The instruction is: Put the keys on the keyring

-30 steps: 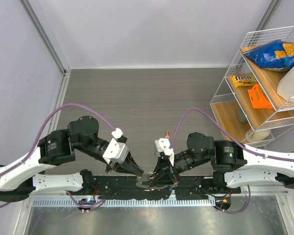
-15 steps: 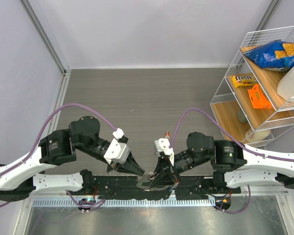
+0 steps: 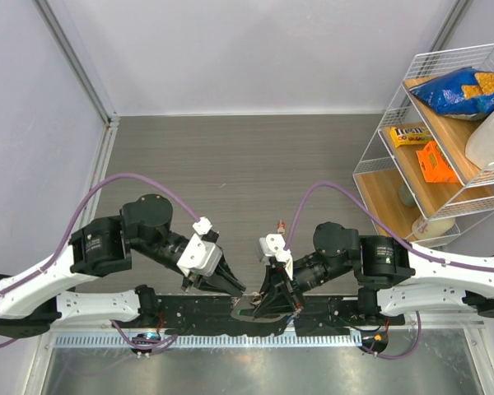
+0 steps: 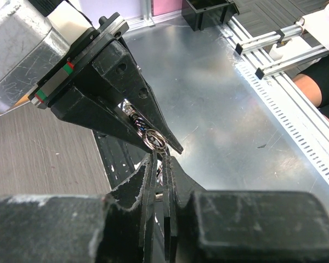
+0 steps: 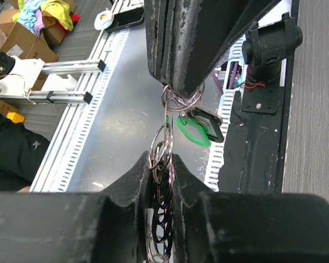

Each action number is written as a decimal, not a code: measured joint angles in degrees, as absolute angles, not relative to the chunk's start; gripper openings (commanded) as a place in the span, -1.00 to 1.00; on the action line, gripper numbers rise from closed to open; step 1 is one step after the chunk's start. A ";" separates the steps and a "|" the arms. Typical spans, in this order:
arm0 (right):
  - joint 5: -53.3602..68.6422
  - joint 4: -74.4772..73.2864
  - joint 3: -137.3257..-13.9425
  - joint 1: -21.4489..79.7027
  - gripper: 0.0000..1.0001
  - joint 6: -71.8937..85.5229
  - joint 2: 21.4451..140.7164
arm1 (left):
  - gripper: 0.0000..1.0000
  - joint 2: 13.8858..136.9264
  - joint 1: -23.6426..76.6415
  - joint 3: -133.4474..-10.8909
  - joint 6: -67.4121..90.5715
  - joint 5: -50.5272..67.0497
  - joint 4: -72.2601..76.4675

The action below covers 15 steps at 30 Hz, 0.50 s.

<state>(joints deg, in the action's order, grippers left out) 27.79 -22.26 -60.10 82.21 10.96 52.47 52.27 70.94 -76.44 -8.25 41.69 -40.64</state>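
Right wrist view: the right fingers at the bottom of the picture are clamped together on the lower links of the keyring, a run of thin wire rings stretched straight up to the left fingers, which come down from the top, pressed shut on the upper rings. Just beside those upper rings a green-headed key hangs off to the right, with a dark-headed key touching it and partly covering it. Behind them lie a bare metal sheet and a black base rail. From the left wrist several linked rings show between the right fingers and at the left tips; the black wedge of the right fingers hides the keys. From above, both pairs of fingers meet over the base rail at the near edge of the grey wood-grain table and cover the keyring almost wholly. Purple cables arch over each arm. Well apart, at the right edge, stands a white wire rack with a blue snack bag, a yellow packet and an orange packet.
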 measured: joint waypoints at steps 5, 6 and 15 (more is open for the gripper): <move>28.05 -22.39 -60.10 82.21 -0.89 11.18 52.42 | -0.70 52.56 70.94 -76.44 -8.58 41.80 -40.56; 28.12 -22.39 -60.07 82.21 -0.88 11.22 52.38 | -0.70 52.62 70.94 -76.44 -8.64 41.85 -40.51; 28.49 -22.55 -60.07 82.21 -0.88 11.60 52.36 | -0.67 53.15 70.94 -76.47 -9.56 42.33 -40.40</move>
<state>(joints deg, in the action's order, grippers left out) 28.49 -22.55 -60.07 82.21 11.60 52.36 53.15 70.94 -76.47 -9.56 42.33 -40.40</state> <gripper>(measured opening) 0.200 0.163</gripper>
